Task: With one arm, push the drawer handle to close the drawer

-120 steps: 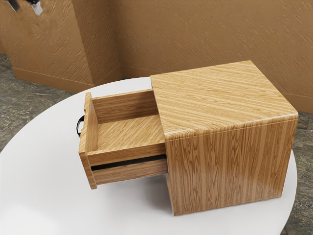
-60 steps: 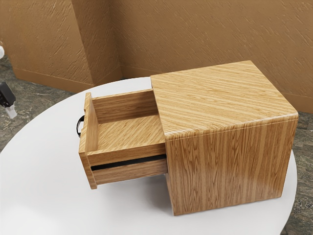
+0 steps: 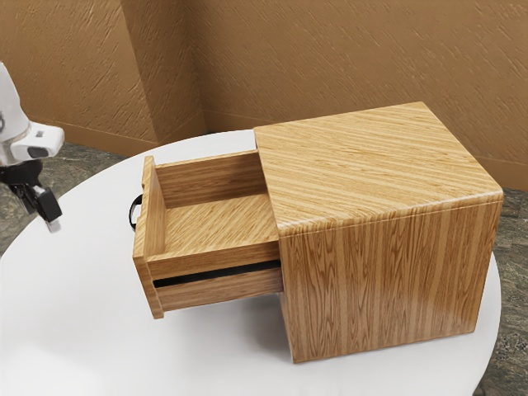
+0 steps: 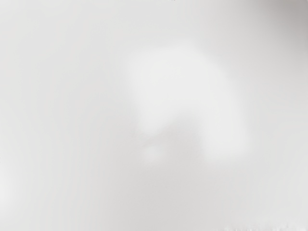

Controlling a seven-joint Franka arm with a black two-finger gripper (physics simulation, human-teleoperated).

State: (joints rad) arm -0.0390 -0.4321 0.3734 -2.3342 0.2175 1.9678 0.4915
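Observation:
At the exterior view's left edge, my gripper (image 3: 49,216) points down over the edge area of the white table, apart from the drawer and short of its handle. The wooden drawer (image 3: 149,210) stands pulled well out of its cabinet (image 3: 379,272), its front toward the exterior view's left. A curved black handle (image 3: 134,212) sticks out from that front, partly hidden behind the panel. Inside, the drawer's bare wooden bottom (image 3: 214,221) can be seen. In the wrist view, the pale tabletop (image 4: 72,96) lies under my hand, with a brighter patch and soft shadows.
The round white table (image 3: 82,313) carries the cabinet and extends from the drawer front toward the exterior view's left and lower edge. Brown textured walls (image 3: 330,58) rise behind the table, above a grey stone-like floor (image 3: 78,169).
My arm has come in from the exterior view's left, bringing the gripper over toward the drawer's handle side. The drawer and cabinet have stayed put.

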